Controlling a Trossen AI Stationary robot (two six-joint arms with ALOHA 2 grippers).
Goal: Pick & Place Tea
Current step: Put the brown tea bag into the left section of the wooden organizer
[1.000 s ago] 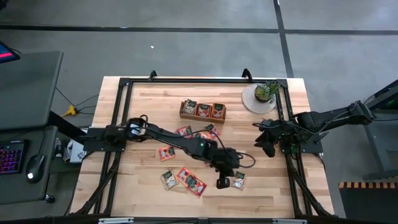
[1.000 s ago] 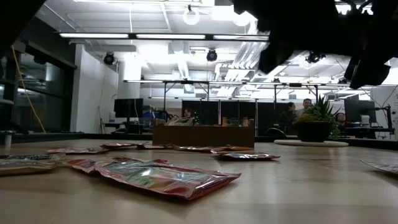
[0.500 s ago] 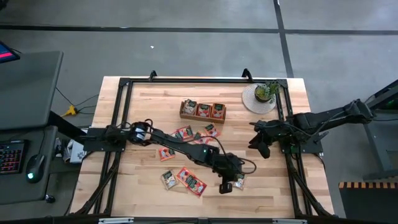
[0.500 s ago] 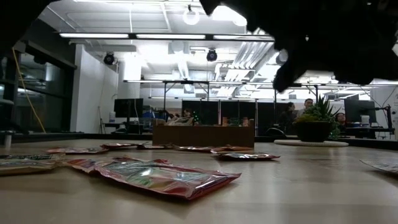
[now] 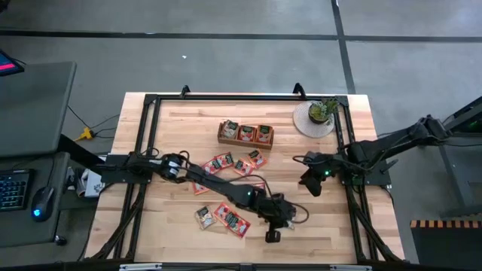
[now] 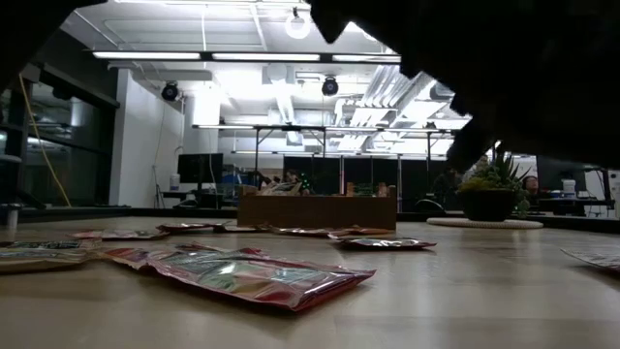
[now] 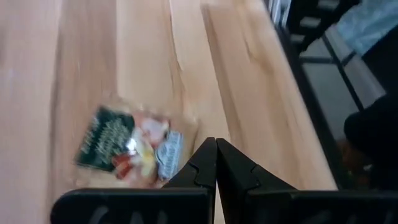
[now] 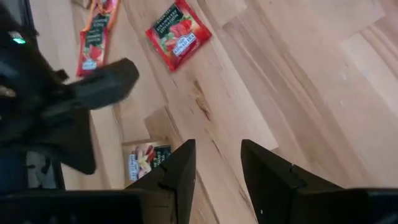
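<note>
Looking straight down, the left tool [image 5: 273, 235] hides the grey-green tea sachet [image 7: 130, 147] near the counter's [image 5: 181, 226] front edge; other sachets [image 5: 230, 218] lie scattered mid-counter. Left wrist view: fingers [image 7: 200, 168] pressed closed, empty, beside that blurred sachet. Right tool [image 8: 217, 163] hovers, slightly parted, empty.

Wooden tray [image 5: 245, 134], potted plant [image 5: 322, 111]

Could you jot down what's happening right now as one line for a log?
left pincer: shut, empty, near front edge beside pale tea sachet | right pincer: open, hovering over table | wooden tray: holds sachets
</note>
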